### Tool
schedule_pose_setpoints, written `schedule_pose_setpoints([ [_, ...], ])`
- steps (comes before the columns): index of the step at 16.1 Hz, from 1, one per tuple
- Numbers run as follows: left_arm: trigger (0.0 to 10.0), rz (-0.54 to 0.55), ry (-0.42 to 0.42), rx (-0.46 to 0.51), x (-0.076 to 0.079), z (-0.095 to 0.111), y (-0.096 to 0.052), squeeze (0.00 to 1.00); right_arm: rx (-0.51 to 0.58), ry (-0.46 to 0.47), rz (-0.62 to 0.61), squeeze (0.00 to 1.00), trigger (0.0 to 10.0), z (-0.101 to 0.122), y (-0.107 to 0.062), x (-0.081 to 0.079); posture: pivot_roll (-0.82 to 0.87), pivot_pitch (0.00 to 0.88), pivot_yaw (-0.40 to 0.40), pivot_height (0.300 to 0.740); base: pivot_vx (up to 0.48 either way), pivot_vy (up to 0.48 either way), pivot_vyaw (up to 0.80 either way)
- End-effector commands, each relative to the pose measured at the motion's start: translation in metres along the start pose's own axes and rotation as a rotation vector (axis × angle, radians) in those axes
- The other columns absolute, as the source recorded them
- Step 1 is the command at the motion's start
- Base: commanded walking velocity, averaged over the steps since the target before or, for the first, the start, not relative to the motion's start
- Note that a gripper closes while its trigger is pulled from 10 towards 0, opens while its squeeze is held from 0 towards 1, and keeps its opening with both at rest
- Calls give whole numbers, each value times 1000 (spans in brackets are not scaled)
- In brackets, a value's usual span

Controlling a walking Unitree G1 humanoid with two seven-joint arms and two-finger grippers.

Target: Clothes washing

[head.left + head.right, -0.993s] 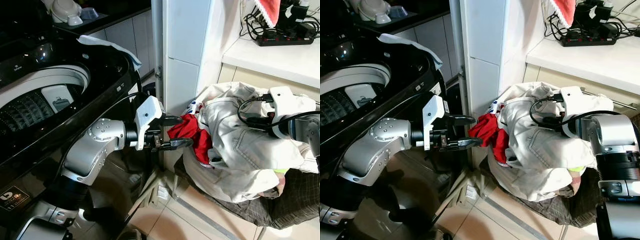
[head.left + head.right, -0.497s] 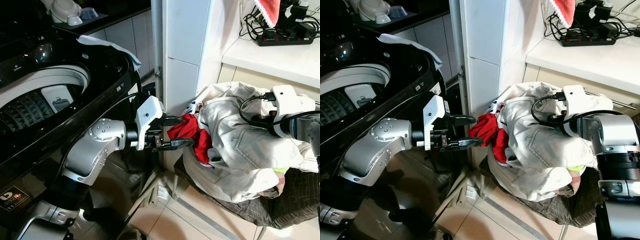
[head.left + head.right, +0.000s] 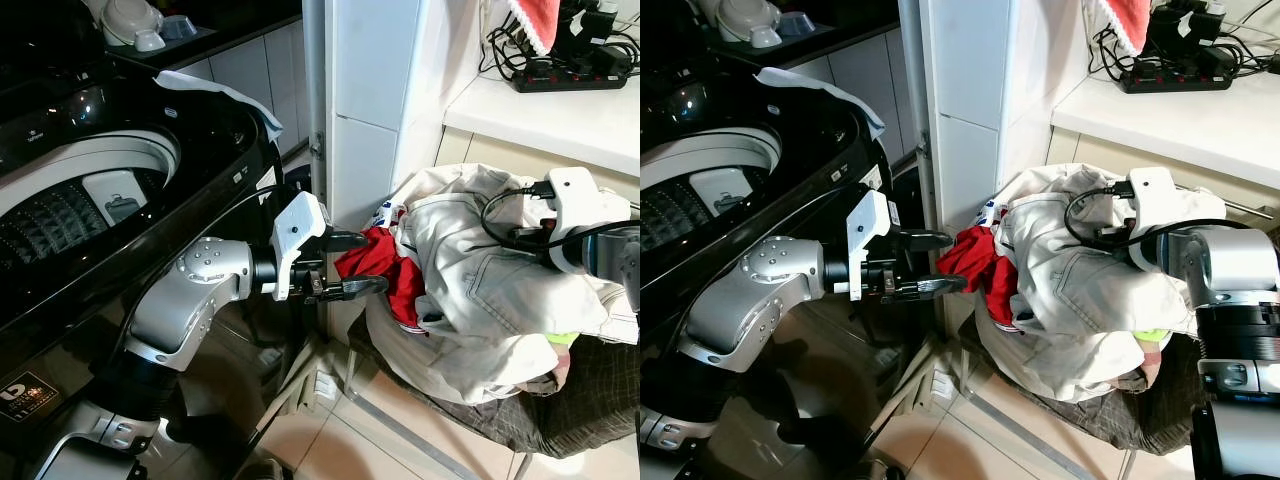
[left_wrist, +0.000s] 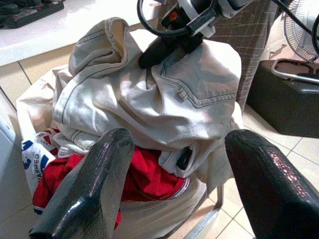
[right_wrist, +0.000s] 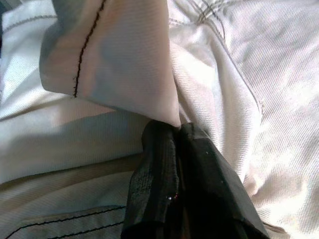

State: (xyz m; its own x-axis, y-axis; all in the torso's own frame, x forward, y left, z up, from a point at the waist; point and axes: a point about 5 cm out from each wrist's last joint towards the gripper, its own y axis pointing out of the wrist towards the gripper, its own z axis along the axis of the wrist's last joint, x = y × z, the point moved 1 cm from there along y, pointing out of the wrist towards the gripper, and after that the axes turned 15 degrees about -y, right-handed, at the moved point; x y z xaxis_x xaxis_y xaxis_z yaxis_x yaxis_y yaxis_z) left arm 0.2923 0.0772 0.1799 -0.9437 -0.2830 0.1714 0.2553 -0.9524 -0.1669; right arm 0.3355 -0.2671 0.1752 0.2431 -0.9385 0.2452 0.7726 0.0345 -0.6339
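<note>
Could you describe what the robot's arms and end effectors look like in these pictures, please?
Both arms are silver metal with rounded, bolted joint housings and black sections between them. Each wrist carries a white angular block with a looping black cable. The left end effector has two long, glossy black fingers with a fine textured surface. The right end effector has the same black fingers.

Setting: a home laundry corner adjoining a kitchen. Evidence: a black top-loading washing machine (image 3: 90,190) at left, white tiled floor (image 3: 350,440), white cabinet doors (image 3: 255,70) at far left, and a countertop (image 3: 560,110) carrying a power strip (image 3: 570,75) at far right.
</note>
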Motion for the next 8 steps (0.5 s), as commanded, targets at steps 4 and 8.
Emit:
schedule_pose_setpoints([
  [4, 10000, 21, 29, 11, -2, 8, -1, 0, 82, 2, -2, 0, 0, 21, -10, 2, -22, 0, 74, 740, 0, 0, 0],
  [8, 10000, 110, 73, 101, -13, 22, -2, 0, 332, 44, 41, 0, 0, 76, -47, 3, -24, 0, 77, 740, 0, 0, 0],
])
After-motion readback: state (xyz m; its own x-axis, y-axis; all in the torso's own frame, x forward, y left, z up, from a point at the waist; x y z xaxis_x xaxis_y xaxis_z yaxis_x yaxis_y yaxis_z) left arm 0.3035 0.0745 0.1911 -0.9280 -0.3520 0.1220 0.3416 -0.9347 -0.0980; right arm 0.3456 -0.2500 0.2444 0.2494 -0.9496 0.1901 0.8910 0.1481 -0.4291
